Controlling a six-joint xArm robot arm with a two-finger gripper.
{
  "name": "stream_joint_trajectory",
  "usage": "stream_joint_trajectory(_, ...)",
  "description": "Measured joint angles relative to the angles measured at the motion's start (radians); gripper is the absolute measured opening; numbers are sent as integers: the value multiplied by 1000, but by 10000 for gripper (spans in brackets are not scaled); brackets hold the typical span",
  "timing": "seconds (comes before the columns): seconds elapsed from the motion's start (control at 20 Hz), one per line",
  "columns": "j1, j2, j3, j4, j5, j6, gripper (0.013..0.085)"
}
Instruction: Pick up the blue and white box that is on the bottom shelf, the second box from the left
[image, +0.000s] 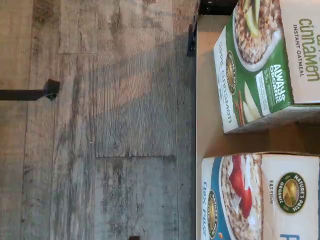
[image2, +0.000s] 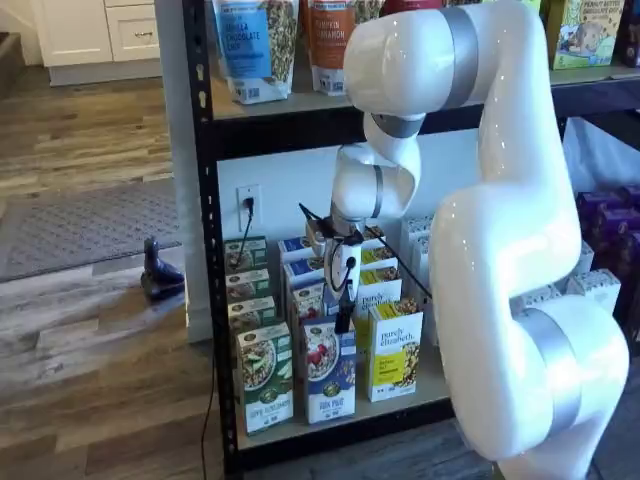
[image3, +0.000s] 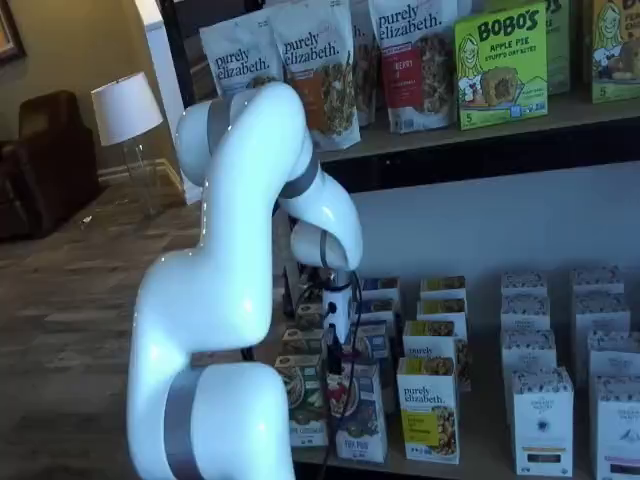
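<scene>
The blue and white box (image2: 328, 375) stands upright at the front of the bottom shelf (image2: 340, 428), between a green and white box (image2: 265, 380) and a yellow and white box (image2: 395, 352). In both shelf views my gripper (image2: 343, 318) hangs just above and slightly behind the blue box's top, its black fingers pointing down. It is open and holds nothing. From the other side the gripper (image3: 333, 350) hovers over the same blue and white box (image3: 358, 428). The wrist view shows the blue and white box (image: 250, 197) beside the green box (image: 260, 65) on the pale deck (image: 207, 125).
More boxes stand in rows behind the front ones. White boxes (image3: 542, 420) fill the shelf's right part. Pouches (image2: 250, 45) line the upper board. The arm's large white links (image2: 510, 250) stand before the rack. Wooden floor (image: 100, 125) lies in front of the shelf edge.
</scene>
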Motion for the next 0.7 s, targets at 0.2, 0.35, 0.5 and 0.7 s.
stream_joint_trajectory(0.2,1,11,-9,-14,-6,12,850)
stream_joint_trajectory(0.35,3,21,-14,-9,-14,9,850)
stream_joint_trajectory(0.5,4,30,-15,1,-35,1,850)
stream_joint_trajectory(0.7,4,50,-28,-10,-46,9,850)
